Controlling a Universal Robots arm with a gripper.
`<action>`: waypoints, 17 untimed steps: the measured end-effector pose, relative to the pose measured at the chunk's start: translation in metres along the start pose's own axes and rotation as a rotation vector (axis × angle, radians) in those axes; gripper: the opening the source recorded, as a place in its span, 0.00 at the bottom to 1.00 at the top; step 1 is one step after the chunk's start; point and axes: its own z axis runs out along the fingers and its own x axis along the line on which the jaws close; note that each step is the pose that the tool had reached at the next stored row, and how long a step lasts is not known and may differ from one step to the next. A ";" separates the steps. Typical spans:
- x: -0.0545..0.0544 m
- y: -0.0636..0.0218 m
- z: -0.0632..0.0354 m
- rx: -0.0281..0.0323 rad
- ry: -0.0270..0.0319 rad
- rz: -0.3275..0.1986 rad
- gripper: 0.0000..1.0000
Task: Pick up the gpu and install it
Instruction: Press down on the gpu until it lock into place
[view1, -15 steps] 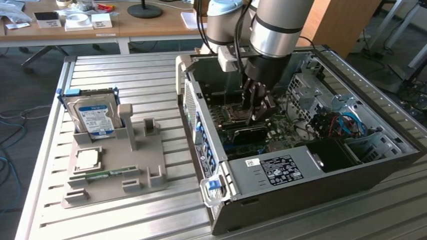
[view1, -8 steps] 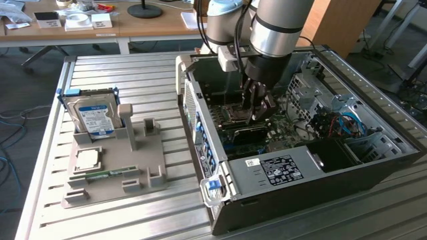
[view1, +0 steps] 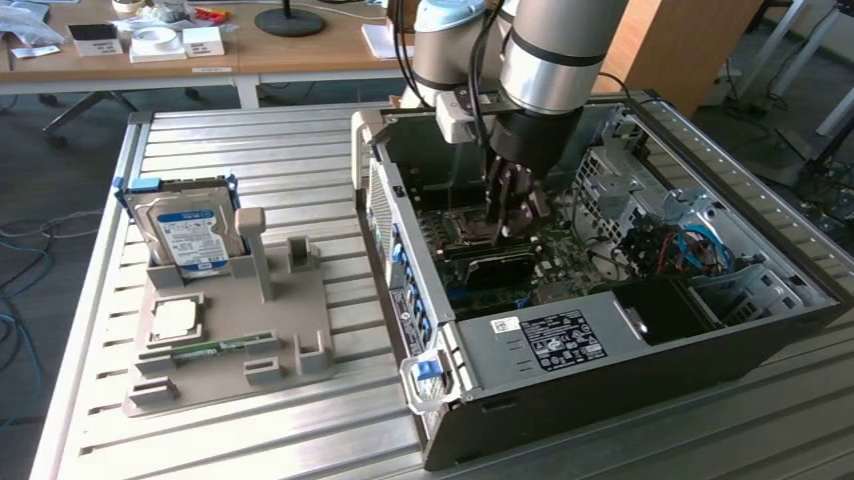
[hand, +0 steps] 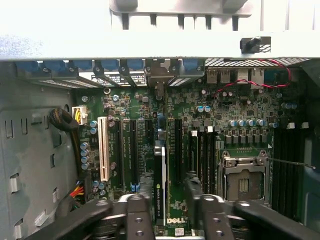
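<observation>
a robot arm is reaching down into an open computer case (view1: 587, 340) that is lying on its side along the far-right part of a ribbed metal tabletop (view1: 267, 440). the pincer (view1: 511, 215) is hanging just above the motherboard (hand: 215, 115), its dark fingers (hand: 137, 217) sitting on either side of the gpu (hand: 159, 185). the card is standing on edge in 1 of the long expansion slots near the middle of the board, its dark face showing a small green logo and its silver end bracket (hand: 159, 75) meeting the blue-tabbed rear wall of the case. the fingers are appearing slightly spread, 1 on each side of the card's top edge with gaps showing; whether they are pressing on it cannot be told. beside the card, a white slot (hand: 103, 148) and several black slots are lying parallel, and an empty processor socket (hand: 243, 176) is sitting nearby on the board.

toward the near-left part of the tabletop, a grey holder tray (view1: 227, 330) is resting well apart from the case. a blue-labelled hard drive (view1: 187, 235) is standing upright in its far end, a square processor chip (view1: 175, 318) is lying flat in the middle, and a narrow green memory stick (view1: 214, 347) is lying just in front of it.
</observation>
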 end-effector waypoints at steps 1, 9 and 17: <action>0.000 0.0000 0.0000 0.0000 0.0000 0.000 0.44; 0.000 0.0000 0.0000 0.0000 0.0000 0.000 0.11; 0.000 0.0000 0.0005 0.0000 0.0000 0.000 0.11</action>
